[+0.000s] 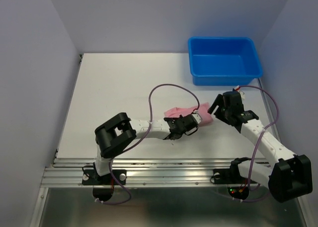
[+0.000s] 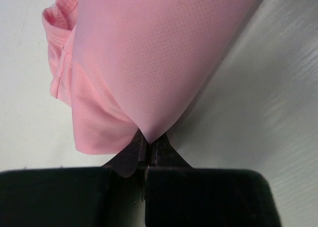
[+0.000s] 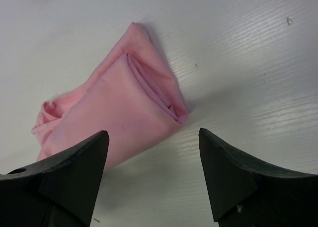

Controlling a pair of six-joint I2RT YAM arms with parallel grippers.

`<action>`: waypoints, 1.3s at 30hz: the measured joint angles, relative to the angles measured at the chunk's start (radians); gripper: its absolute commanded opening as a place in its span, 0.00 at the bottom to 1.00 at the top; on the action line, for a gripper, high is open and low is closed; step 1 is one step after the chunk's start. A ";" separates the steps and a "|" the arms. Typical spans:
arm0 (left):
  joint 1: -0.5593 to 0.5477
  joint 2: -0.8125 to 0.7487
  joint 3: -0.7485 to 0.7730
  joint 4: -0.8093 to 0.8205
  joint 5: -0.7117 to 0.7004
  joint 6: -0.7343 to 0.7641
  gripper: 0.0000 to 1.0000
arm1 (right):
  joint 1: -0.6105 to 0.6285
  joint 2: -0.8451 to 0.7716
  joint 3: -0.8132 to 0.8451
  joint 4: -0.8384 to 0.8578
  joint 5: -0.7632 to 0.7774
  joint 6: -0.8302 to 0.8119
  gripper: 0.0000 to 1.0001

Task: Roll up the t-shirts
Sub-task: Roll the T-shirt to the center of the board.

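T-shirt (image 1: 180, 110), pale pink and rolled into a short bundle, lies on the white tabletop (image 1: 114, 83) between the two arms. Only the left wrist view shows the left fingers (image 2: 148, 148) pinched shut on a point of its thin, fine-meshed fabric, a seamed hem bunched at the far end. The right wrist view shows layered folds at the bundle's end, the right fingers (image 1: 218, 106) spread wide and clear of the cloth. A blue bin (image 1: 226, 80) stands at the far right corner, well apart, its bare floor in view.
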 measured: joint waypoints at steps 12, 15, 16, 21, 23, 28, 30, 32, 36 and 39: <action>0.106 -0.036 0.011 -0.035 0.153 -0.220 0.00 | 0.000 -0.013 -0.018 -0.009 -0.011 -0.001 0.79; 0.113 -0.054 0.006 -0.071 0.209 -0.328 0.00 | 0.000 -0.013 -0.018 -0.010 -0.018 -0.003 0.79; 0.112 -0.056 0.006 -0.079 0.230 -0.357 0.00 | 0.000 -0.010 -0.018 -0.010 -0.022 -0.005 0.79; 0.113 -0.055 0.025 -0.101 0.391 -0.467 0.41 | 0.000 0.005 -0.018 -0.010 -0.037 -0.010 0.80; 0.112 -0.048 0.042 -0.116 0.476 -0.490 0.75 | 0.000 0.006 -0.018 -0.010 -0.040 -0.012 0.80; 0.103 -0.040 0.096 -0.163 0.601 -0.506 0.71 | 0.000 0.004 -0.018 -0.010 -0.041 -0.016 0.80; 0.104 -0.041 0.115 -0.188 0.621 -0.502 0.60 | 0.000 0.002 -0.018 -0.010 -0.041 -0.016 0.80; 0.112 -0.053 0.122 -0.207 0.640 -0.491 0.47 | 0.000 0.001 -0.018 -0.010 -0.041 -0.016 0.80; 0.177 -0.111 0.121 -0.238 0.704 -0.467 0.40 | 0.000 -0.008 -0.018 -0.013 -0.042 -0.016 0.76; 0.267 -0.171 0.121 -0.235 0.746 -0.450 0.30 | 0.000 -0.009 -0.018 -0.015 -0.047 -0.015 0.58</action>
